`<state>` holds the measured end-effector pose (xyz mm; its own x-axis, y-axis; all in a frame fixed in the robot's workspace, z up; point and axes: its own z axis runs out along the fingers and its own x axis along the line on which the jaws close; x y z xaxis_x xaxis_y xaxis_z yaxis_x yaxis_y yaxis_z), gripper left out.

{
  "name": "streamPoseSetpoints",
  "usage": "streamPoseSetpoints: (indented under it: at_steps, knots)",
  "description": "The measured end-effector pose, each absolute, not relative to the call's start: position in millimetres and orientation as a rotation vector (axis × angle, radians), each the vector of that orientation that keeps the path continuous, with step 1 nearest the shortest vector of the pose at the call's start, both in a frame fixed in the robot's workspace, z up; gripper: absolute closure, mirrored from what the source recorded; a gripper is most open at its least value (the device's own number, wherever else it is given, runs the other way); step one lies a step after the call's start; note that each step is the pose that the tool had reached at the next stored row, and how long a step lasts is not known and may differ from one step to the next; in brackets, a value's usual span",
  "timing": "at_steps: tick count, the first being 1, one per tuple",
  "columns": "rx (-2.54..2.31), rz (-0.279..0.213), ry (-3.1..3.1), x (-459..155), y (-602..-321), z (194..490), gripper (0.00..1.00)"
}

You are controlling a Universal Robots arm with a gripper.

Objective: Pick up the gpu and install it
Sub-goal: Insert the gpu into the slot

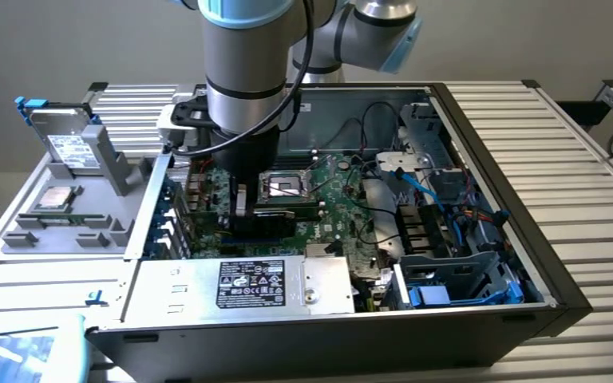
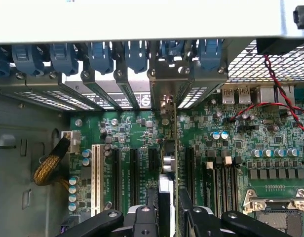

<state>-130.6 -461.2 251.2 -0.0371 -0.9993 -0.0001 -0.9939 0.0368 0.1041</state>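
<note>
Your gpu (image 2: 168, 163) stands on edge inside the open case (image 1: 168, 291), pinched between the fingers (image 2: 151, 210) of the gripper (image 2: 168, 210). They are closed partway, one on each face, so the card sits straight under the tool rather than off to either side. In the exterior view that puts it at about eight o'clock from the CPU socket (image 1: 285, 187). Its long axis there runs roughly three to nine o'clock, parallel to the black expansion slots (image 2: 133, 173). The silver bracket end points to nine o'clock, at the rear bays under the blue latches (image 2: 137, 54). Its lower edge faces the motherboard (image 2: 241, 148) out of your sight: probably close to a slot, but seated or not I cannot tell.
</note>
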Motion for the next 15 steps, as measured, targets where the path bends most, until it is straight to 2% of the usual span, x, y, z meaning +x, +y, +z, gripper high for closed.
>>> streamPoseSetpoints:
  at_steps: [15]
  knots:
    - [2.127, -0.113, -2.208, -130.3, -461.1, 256.9, 0.73]
